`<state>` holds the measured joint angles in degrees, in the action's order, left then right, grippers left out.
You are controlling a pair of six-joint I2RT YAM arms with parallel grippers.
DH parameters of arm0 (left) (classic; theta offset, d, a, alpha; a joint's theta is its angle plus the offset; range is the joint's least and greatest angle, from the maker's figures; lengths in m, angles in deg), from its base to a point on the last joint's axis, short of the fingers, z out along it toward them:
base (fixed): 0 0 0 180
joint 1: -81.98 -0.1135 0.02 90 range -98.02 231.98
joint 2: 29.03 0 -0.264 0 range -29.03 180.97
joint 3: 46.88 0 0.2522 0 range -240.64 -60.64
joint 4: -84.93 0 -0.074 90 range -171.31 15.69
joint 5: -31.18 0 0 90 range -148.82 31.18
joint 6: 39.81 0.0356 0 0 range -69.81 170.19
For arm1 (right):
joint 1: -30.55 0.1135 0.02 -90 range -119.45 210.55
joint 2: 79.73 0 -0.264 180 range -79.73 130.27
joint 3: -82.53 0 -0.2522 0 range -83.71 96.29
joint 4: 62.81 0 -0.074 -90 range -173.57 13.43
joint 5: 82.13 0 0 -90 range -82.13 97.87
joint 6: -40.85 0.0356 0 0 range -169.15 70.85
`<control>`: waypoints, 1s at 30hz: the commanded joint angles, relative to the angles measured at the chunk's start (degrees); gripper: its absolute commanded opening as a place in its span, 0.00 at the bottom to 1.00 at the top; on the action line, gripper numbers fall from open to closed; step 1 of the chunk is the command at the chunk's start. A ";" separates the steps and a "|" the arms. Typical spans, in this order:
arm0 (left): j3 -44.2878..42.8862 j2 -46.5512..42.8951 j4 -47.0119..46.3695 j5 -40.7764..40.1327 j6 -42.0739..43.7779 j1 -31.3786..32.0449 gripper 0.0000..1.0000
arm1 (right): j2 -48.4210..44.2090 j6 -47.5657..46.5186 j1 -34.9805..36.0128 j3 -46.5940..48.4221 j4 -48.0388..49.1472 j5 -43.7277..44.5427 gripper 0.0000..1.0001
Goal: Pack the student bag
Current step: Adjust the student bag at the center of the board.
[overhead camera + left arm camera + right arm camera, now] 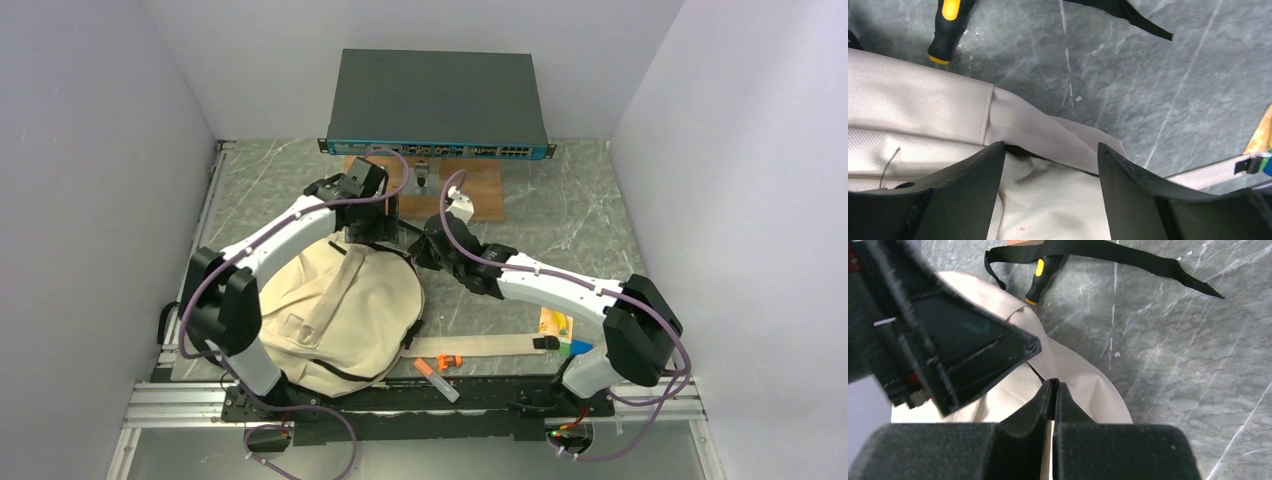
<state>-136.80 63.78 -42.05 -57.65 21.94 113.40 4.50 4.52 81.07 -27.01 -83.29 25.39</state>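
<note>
Bag [340, 310]: soft, limp canvas, so we judge the rim [1048, 127] the best hold. Left claw [1050, 146] gapes astride that rim. Right claw [1053, 385] is closed, grip unclear.

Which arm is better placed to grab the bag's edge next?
The left. Its jaws stand open over a fold of the student bag, ready to pinch. The right jaws are shut and must open first.
</note>
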 commanded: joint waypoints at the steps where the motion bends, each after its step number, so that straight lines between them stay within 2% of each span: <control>1: -5.42 3.69 10.40 -4.32 -9.47 0.22 0.72 | -2.81 -1.97 0.51 0.41 1.95 2.08 0.00; 4: -3.46 1.82 8.81 -4.34 -14.38 0.22 0.71 | -2.84 -2.64 1.22 0.34 2.59 2.63 0.00; 6: -5.75 1.80 11.81 -5.60 -16.46 0.41 0.69 | -2.84 -3.38 2.09 0.76 1.95 3.95 0.00; 9: -5.10 -1.83 10.34 -8.96 -14.68 2.34 0.70 | -3.37 -4.31 2.64 -0.20 3.80 4.03 0.00; 13: 6.69 -13.22 -8.27 -7.15 -2.41 4.00 0.73 | -4.49 -5.77 2.65 -1.07 4.88 1.13 0.00; 17: 10.64 -21.37 -12.20 -9.12 13.17 3.84 0.78 | -6.29 -9.03 1.10 -1.42 6.02 -4.60 0.00; 22: 15.55 -29.04 -14.65 4.44 42.27 3.34 0.80 | -7.28 -11.36 -1.25 -2.40 9.26 -10.92 0.00; 26: 18.23 -28.95 -17.62 14.16 55.85 2.32 0.76 | -7.34 -10.66 -2.70 -2.42 11.19 -14.33 0.00; 30: 14.56 -21.84 -16.86 23.30 61.75 1.29 0.67 | -6.16 -11.23 -3.63 -0.15 10.09 -16.94 0.00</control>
<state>-119.29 36.07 -56.58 -47.10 69.81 115.78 -0.18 -5.38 78.45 -30.04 -77.72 12.75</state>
